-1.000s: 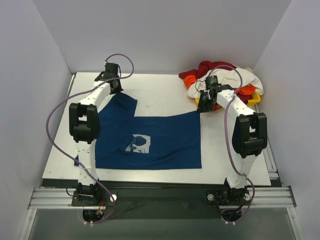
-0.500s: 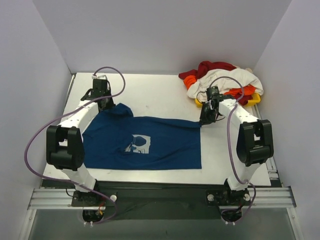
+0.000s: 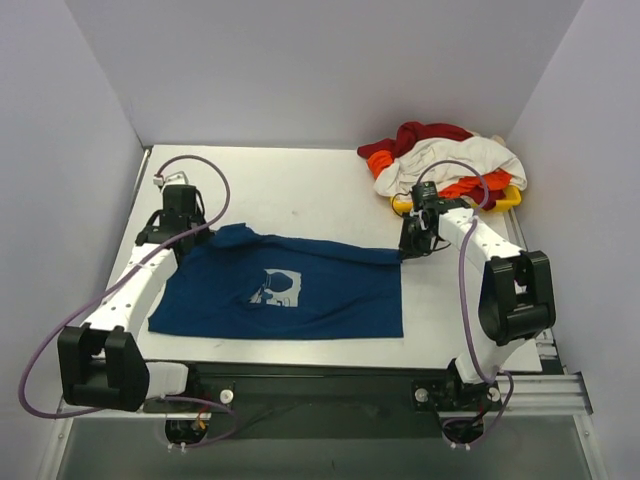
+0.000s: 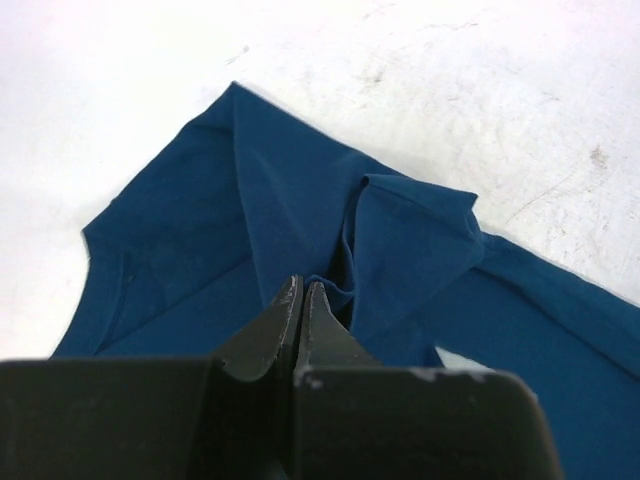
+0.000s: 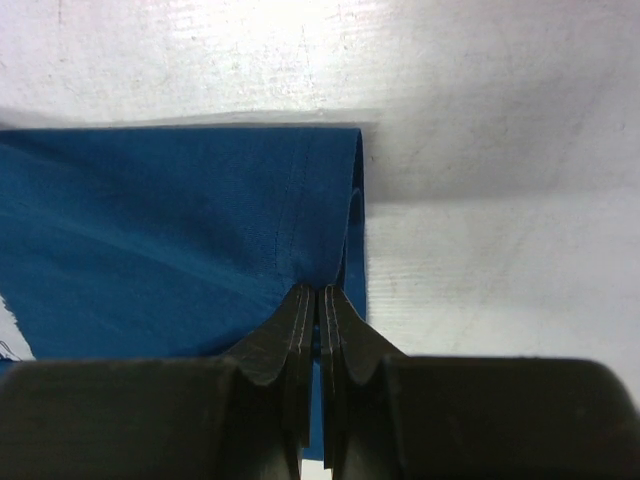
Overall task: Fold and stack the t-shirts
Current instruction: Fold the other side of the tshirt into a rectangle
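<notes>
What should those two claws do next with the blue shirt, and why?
Probably draw both arms together toward the near side of the table, laying the pinched edge over the near hem. The left gripper and right gripper are each shut on the far edge of the blue t-shirt, one at each end, and the rest lies flat, not yet folded in half.

Left claw [image 4: 302, 292] clamped on bunched fold of dark blue t-shirt [image 4: 200, 230]; white table [image 4: 450, 80] beyond.
</notes>
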You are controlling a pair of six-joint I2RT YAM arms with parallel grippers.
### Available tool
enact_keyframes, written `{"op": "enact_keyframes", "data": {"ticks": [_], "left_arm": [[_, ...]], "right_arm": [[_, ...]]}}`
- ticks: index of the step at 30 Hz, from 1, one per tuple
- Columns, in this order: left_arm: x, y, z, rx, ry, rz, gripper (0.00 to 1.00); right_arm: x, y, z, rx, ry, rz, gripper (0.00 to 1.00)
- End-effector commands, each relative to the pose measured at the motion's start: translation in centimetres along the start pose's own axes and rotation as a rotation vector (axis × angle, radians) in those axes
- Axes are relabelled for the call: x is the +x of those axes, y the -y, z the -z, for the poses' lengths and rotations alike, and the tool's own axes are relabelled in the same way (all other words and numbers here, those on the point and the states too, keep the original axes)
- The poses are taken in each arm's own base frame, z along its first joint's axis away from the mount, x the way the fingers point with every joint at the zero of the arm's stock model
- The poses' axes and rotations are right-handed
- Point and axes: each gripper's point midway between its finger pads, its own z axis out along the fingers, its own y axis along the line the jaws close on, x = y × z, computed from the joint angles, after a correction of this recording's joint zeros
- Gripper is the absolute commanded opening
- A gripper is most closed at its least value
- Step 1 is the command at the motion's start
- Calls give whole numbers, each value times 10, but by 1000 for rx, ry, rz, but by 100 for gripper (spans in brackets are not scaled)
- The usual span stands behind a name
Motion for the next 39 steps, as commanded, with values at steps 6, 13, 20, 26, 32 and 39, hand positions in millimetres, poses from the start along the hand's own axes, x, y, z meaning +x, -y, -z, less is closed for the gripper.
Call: {"op": "enact_keyframes", "data": {"ticks": [6,13,20,26,32,39], "left_arm": [[1,-45,45,-103,91,118,0],[11,-60,71,-118,104,156,0],[15,-72,89,-147,117,188,0],[17,-81,104,-160,141,228,0],[26,-90,114,-182,148,257,0],[52,-93,117,-167,91,276,0]], "right_arm": [[14,6,13,22,5,-21,0],[19,3,19,4,7,-36,0],[30,7,23,6,-5,-43,0],[42,12,26,11,-20,-51,0],[53,14,21,22,-46,-50,0],[70,14,16,49,-78,-39,8]]}}
